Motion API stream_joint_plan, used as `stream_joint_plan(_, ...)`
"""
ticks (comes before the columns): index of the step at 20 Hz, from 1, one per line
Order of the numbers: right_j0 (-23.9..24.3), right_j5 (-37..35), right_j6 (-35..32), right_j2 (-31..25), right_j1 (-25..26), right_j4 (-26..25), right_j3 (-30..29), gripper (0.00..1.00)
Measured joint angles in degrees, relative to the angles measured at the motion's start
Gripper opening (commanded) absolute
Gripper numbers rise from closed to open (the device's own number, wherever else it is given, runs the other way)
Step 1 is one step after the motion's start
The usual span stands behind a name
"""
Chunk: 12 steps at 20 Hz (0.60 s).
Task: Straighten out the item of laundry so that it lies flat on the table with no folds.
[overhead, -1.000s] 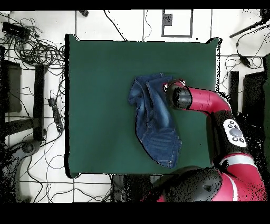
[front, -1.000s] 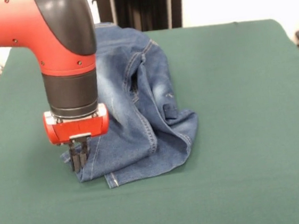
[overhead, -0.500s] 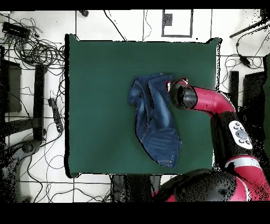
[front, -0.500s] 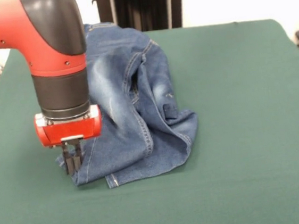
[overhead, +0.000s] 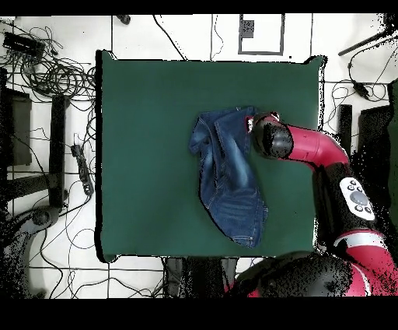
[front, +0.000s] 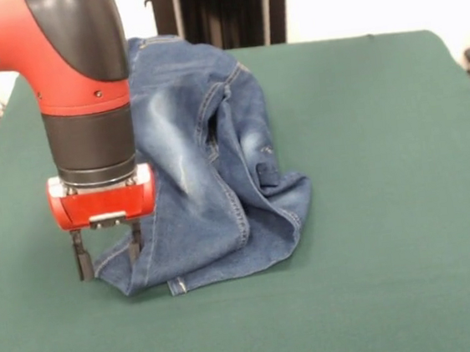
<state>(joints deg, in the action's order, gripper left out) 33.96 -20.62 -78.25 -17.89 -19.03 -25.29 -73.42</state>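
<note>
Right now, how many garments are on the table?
1. A single pair of jeans, crumpled, lies on the table with one end at the far edge in the front view. The open gripper stands at its near corner. Anything under the folds would be hidden.

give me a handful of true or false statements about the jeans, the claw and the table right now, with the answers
1. The small blue denim jeans lie flat with no folds. False: they are bunched and creased, one part folded over another.
2. The claw on the red and black arm is open. True: its two fingers stand apart at the jeans' near left corner in the front view.
3. The jeans hang off the dark green felt-topped table. False: in the overhead view they lie wholly on the green top.
4. A hemmed edge with light stitching shows at the near side of the jeans in the front view. True.
5. A second garment lies on the table. False: only the jeans are there.
</note>
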Motion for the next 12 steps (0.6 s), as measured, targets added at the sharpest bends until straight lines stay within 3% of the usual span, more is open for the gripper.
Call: stream_joint_plan(12, -3.5, -2.1, 0.0, 0.8, -0.4, 0.0, 2.9, 1.0)
